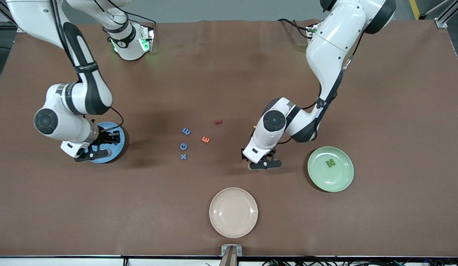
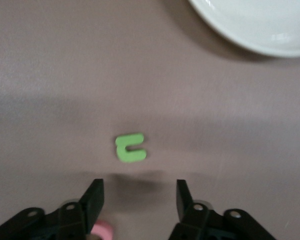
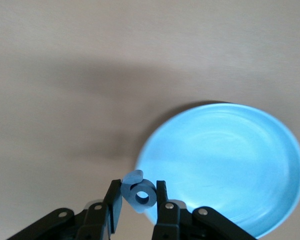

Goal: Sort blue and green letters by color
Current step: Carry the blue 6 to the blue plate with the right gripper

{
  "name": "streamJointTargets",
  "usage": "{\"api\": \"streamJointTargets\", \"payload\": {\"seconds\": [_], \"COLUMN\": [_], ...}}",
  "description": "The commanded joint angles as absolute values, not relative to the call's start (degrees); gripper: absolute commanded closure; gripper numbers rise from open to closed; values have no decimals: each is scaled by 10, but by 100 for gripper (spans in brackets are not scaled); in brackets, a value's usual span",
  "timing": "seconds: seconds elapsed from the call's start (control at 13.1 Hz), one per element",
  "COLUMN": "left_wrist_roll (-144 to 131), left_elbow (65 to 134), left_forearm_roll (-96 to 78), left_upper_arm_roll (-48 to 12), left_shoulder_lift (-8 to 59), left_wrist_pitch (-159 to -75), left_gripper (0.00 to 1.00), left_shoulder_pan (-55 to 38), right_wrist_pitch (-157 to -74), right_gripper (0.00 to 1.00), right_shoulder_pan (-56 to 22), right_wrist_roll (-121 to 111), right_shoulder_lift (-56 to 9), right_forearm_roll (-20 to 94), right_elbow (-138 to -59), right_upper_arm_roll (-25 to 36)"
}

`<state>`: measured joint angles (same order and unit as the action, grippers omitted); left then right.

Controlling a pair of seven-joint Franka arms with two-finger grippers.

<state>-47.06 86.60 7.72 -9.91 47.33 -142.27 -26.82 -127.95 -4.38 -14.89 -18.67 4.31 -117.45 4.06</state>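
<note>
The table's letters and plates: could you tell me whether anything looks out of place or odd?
Nothing looks spilled or damaged. An orange E and a dark red letter, neither blue nor green, lie among the loose letters. The cream plate holds nothing.

Brown table (image 1: 229,74), blue plate (image 3: 230,160), pale green plate (image 1: 339,177), cream plate (image 1: 233,212), orange E (image 1: 205,139), green U (image 2: 130,148)

The desk (image 1: 399,111) was covered by a brown cloth. Grey floor (image 1: 214,9) was seen along the top of the frame, a yellow line (image 1: 414,8) at upper right.
</note>
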Motion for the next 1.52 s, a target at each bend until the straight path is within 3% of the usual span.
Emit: {"api": "streamJointTargets", "payload": {"seconds": [0.0,0.23,0.53,0.84,0.91,0.99,1.22,1.29,1.45], "left_wrist_roll": [-497,-535,-538,-551,-551,-551,-551,-551,-551], "left_elbow": [825,825,824,794,790,789,787,787,788], "left_forearm_roll": [84,84,82,82,82,82,84,84,85], "left_upper_arm_roll": [-96,-86,-82,-82,-82,-82,-81,-81,-81], "left_shoulder_lift": [501,502,503,522,525,526,540,541,539], "left_wrist_pitch": [-1418,-1406,-1398,-1398,-1398,-1398,-1398,-1398,-1397], "left_gripper": [39,41,48,47,47,48,53,56,79], "left_shoulder_pan": [-272,-269,-270,-272,-272,-272,-272,-272,-276], "right_wrist_pitch": [-1343,-1396,-1407,-1414,-1414,-1412,-1403,-1404,-1403], "right_gripper": [85,84,83,79,72,54,16,14,13], "right_shoulder_pan": [2,22,27,27,27,27,20,12,-10], "right_wrist_roll": [-222,-260,-263,-262,-262,-262,-253,-251,-223], "right_shoulder_lift": [-178,-183,-181,-181,-181,-181,-180,-179,-175], "right_forearm_roll": [47,47,47,47,47,48,48,48,48], "right_elbow": [-1220,-1252,-1295,-1312,-1313,-1313,-1310,-1308,-1299], "right_upper_arm_roll": [31,31,31,31,31,31,29,29,28]}}
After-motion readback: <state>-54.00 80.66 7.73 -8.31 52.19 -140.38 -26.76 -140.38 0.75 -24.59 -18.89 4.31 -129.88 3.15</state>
